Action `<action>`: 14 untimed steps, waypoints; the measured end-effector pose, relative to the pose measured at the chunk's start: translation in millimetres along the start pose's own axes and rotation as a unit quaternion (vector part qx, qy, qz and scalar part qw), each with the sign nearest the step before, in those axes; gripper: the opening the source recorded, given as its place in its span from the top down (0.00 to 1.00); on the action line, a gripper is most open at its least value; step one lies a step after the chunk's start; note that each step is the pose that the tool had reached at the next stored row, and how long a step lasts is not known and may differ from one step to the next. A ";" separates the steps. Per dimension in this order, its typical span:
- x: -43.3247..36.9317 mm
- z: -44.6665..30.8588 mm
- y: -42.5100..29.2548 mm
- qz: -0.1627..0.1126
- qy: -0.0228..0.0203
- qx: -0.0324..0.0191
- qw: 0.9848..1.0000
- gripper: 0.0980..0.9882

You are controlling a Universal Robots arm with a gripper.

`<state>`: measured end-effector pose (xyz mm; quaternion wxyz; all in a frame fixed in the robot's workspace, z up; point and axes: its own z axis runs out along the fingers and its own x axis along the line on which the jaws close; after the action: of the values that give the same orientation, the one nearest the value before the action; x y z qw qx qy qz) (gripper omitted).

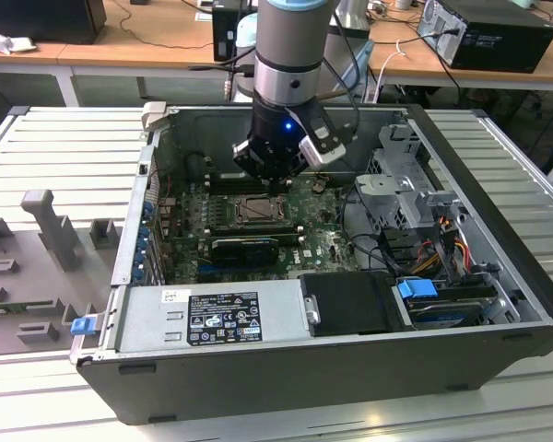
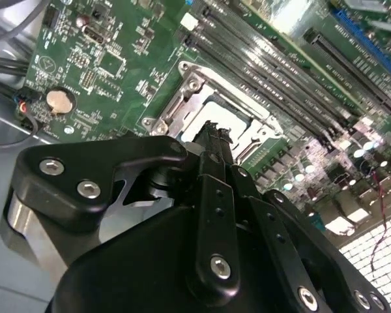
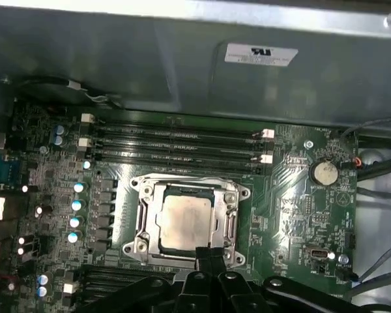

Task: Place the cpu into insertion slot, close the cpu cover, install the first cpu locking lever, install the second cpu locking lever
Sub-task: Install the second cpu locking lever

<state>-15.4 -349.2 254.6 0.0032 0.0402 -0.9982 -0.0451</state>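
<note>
The cpu [image 3: 184,220], with its pale silver top, lies flat in the insertion slot [image 3: 138,246] on the green board. The cpu cover [image 3: 182,188], a silvery frame, lies down around it, and the chip shows through its window. My gripper [image 3: 210,252] is shut with nothing between its fingers. Its tip hangs just above the socket frame's edge. In the second wrist view the closed fingertips [image 2: 216,129] point at the cpu cover [image 2: 190,88]. In the exterior view my gripper [image 1: 278,184] hangs over the insertion slot [image 1: 256,211] inside the open computer case.
Long black memory slots [image 3: 176,145] run beside the socket. A coin battery [image 3: 324,172] sits on the board. A black card [image 1: 244,247], the power supply [image 1: 212,318], a drive cage [image 1: 407,189] and loose cables [image 1: 442,241] crowd the case.
</note>
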 end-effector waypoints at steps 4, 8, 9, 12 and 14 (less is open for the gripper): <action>5.4 0.6 -9.6 0.000 -0.001 -0.013 1.000 0.99; 8.3 2.5 -13.5 0.000 -0.002 -0.031 1.000 0.99; 8.9 3.0 -14.0 0.000 -0.002 -0.031 1.000 0.99; 9.6 5.0 -15.4 0.000 -0.002 -0.032 0.999 0.99; 10.1 6.7 -19.8 0.000 -0.002 -0.032 0.999 0.99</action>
<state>-24.0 -369.1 246.1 0.0028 0.0402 -0.9962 -0.0768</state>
